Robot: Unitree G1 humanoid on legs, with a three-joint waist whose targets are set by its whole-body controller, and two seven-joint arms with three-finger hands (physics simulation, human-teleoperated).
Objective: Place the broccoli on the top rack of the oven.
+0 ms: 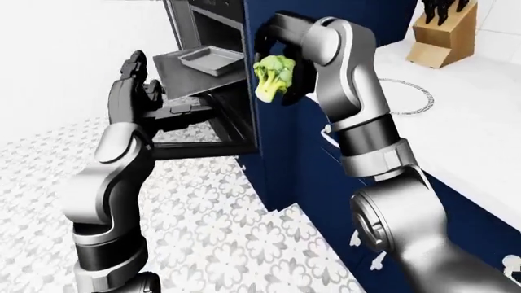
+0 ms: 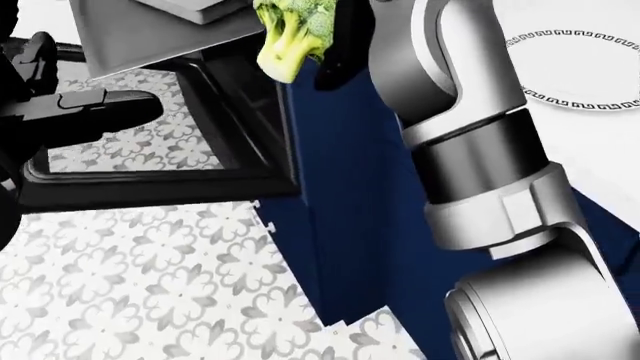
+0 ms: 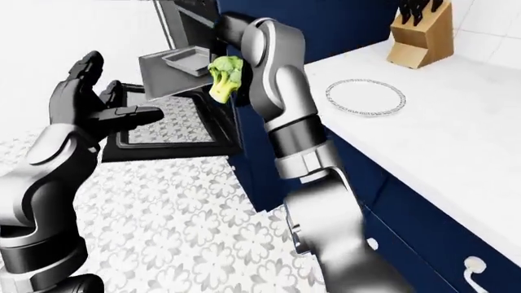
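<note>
Broccoli position: the broccoli (image 1: 273,76) hangs in the air in the right hand, beside the edge of the navy cabinet and just right of the open oven in the left-eye view, above the lowered door.
Floor: pale tiles (image 1: 236,238) with a repeating grey flower pattern, matte.
Cabinets: a run of flat, deep navy fronts (image 3: 423,210) with small white handles, under a smooth white counter (image 3: 456,131) with faint marbling.
Oven: a dark opening (image 1: 213,27) with a black, glass-fronted door (image 1: 191,131) dropped flat towards the floor.
Top rack: a flat grey sheet (image 3: 175,76) pulled out of the oven, carrying a shallow rectangular grey metal tray (image 1: 210,60).
Right arm: glossy silver shell with a black band, bent upward from the bottom right of the views.
Left arm: same silver shell, raised on the left side.
Plate: round, white, rimmed with a black key pattern (image 3: 364,96), lying on the counter.
Knife block: angled pale wood (image 3: 415,35) with black handles, near the counter's top end.
Left hand: black, fingers spread and released (image 3: 85,97), holding nothing, above the oven door.
Right hand: black fingers (image 1: 295,82) clenched around the broccoli, mostly hidden behind it.
Broccoli shape: a knobbly green crown on a pale yellow-green stalk.
Broccoli axis: long axis close to upright, slightly tilted; crown up, cut stalk end pointing down.
</note>
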